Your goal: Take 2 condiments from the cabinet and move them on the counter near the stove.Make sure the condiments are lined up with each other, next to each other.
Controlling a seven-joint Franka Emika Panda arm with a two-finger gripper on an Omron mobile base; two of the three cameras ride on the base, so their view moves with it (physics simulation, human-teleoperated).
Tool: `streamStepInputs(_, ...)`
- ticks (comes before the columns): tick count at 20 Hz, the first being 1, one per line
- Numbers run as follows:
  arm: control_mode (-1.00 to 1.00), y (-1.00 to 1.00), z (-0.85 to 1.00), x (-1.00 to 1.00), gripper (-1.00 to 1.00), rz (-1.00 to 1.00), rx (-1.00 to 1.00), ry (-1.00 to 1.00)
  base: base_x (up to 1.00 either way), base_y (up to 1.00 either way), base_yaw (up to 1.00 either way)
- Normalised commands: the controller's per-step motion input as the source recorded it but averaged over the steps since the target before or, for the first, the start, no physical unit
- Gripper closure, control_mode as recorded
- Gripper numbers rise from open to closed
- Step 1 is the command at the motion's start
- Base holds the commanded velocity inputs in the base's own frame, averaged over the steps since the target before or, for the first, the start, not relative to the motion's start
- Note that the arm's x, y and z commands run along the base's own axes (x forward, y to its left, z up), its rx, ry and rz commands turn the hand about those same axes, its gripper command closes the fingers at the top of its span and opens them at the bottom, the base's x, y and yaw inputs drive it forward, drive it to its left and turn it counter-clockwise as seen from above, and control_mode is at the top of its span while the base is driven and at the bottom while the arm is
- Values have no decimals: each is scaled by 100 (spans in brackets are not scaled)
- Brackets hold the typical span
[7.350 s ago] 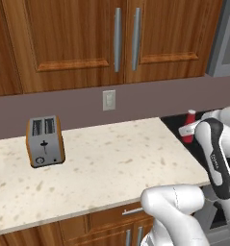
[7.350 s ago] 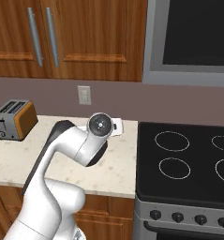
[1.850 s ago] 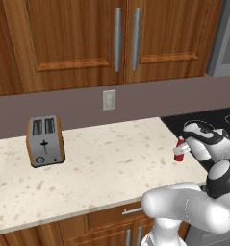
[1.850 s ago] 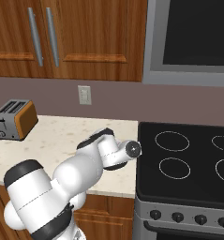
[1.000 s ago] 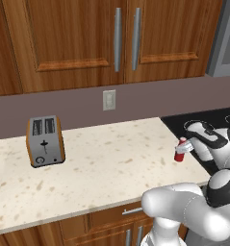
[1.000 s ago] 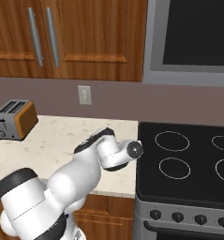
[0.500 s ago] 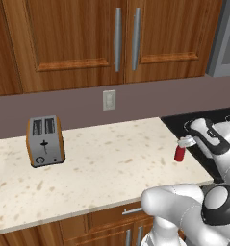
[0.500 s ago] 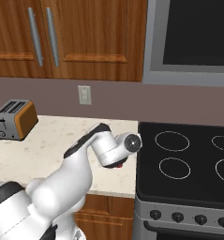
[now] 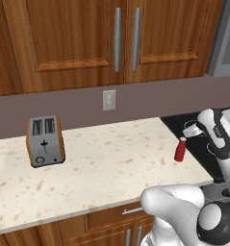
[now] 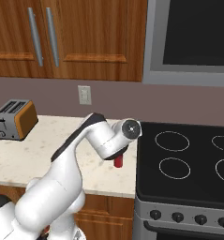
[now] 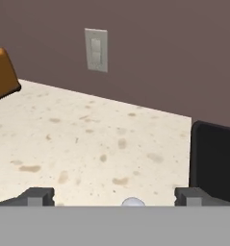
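**A:** Beige speckled counter runs from the toaster on your left to the black stove on your right, under shut wooden cabinets. You have the red bottle standing upright on the stone just beside the stove's edge. Your gripper hangs right over it with its fingertips spread wide, and the pale cap is already clear of them, so nothing is clamped.

**B:** So what do you want from me on this step?

**A:** My read is that the first bottle is placed and you have let go. Lift straight up, keeping the fingers spread as they move away from the cap. A sideways drift could tip a narrow bottle like that.

**B:** And the room around it?

**A:** Toward the toaster you have plenty of bare stone. That is where I would put the second bottle, close beside the red one and level with it. The stove is tight on the other side, and the counter's front edge is near, so avoid nudging the bottle forward. From the right base view the arm's wrist covers most of the bottle, so trust the left base view for clearance. Swing away over the open counter, not across the burners.
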Motion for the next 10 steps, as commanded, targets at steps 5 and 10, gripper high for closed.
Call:
streamStepInputs(5, -100, 32, 33, -71, -100, -3, 0, 0, 0, 0, 0)
streamStepInputs(10, -100, 63, 50, -88, -100, -11, 0, 0, 0, 0, 0)
